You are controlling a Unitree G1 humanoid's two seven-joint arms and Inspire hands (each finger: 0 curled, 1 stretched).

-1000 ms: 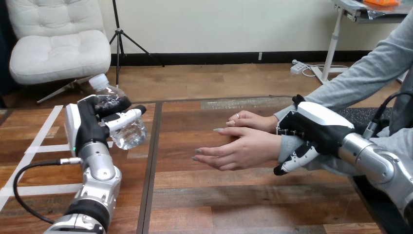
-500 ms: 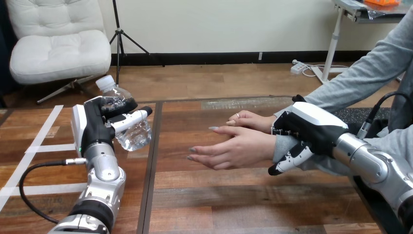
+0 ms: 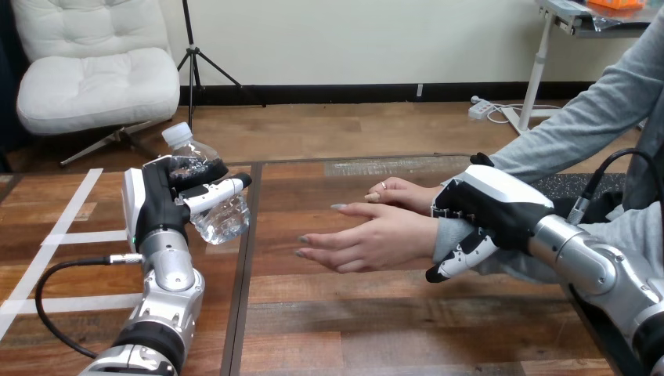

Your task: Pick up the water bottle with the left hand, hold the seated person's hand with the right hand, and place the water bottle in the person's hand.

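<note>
Surface: wooden table [image 3: 407, 329].
Bottle: water bottle [image 3: 221, 221] raised off the table, gripped by left hand [image 3: 156, 205], cap tilted up-left.
Support: right hand [image 3: 489, 205] clasps person's wrist [image 3: 448, 235].
Gap: person's open hand [image 3: 368, 239] lies right of bottle, apart, fingers pointing toward it.

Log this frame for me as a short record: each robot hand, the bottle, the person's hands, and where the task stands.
left hand: shut on the water bottle, raised off the table
water bottle: tilted, cap toward upper left, apart from the person's hands
right hand: fingers curled round the person's wrist
person's near hand: stretched out open above the table, holding nothing
person's far hand: behind it, seemingly resting on the table
task stage: bottle picked up, wrist held, handover not yet done
</note>
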